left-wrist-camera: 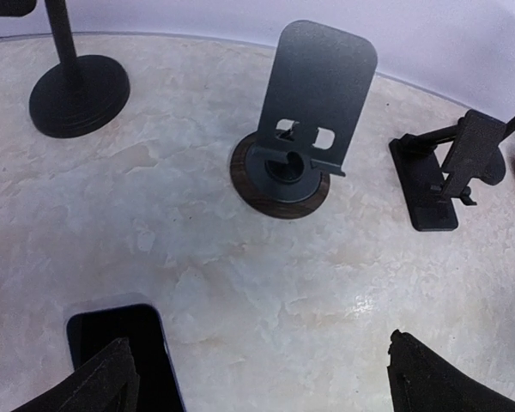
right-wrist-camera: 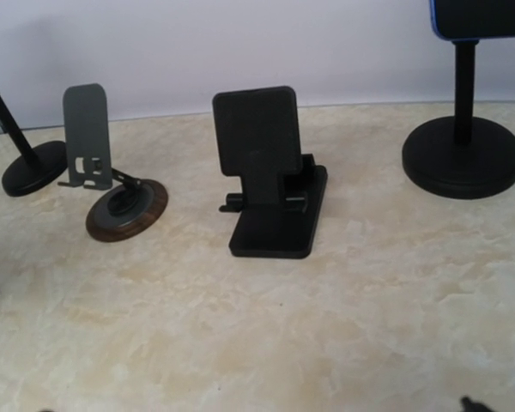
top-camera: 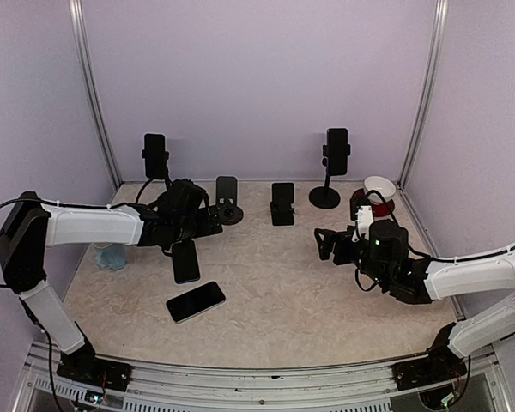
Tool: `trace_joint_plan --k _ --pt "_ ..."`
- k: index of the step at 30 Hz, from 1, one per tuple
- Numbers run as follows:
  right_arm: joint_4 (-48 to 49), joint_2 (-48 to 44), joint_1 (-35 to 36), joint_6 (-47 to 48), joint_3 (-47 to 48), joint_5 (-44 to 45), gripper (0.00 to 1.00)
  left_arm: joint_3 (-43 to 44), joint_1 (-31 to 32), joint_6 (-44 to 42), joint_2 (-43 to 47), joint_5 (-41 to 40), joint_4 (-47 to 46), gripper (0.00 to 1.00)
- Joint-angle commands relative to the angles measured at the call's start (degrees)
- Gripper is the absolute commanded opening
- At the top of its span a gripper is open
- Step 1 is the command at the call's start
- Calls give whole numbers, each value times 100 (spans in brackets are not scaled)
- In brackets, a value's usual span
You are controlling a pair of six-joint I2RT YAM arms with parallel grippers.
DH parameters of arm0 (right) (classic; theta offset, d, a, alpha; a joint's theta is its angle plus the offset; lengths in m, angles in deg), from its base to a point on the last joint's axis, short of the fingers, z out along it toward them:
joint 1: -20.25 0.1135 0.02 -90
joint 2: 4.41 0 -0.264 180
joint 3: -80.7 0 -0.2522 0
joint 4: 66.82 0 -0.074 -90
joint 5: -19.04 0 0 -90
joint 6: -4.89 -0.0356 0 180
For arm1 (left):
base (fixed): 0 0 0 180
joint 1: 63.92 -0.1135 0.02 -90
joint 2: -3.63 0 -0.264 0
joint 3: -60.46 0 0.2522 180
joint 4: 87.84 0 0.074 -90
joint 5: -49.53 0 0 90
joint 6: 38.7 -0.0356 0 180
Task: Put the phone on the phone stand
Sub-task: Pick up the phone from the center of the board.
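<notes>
Two phones lie flat on the table: near phone apart, far phone beside the wide, empty left gripper; the right gripper gapes empty too. They look like stiff, slick, thin slabs, probably best pinched across the long edges. Of four stands, left pole stand and right pole stand hold phones; grey stand and black folding stand are bare.
</notes>
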Motion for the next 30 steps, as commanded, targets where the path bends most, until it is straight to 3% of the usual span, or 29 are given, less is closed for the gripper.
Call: trace_joint_plan --k 1,15,30 --pt "-69 47 -58 -12 124 -83 100 -151 319 795 300 -803 692 99" --pt "-13 51 -54 -94 104 -222 100 -663 558 1775 231 -942 1222 99" --pt "19 108 -61 -113 105 -279 100 -727 664 2075 -243 -1120 1494 99"
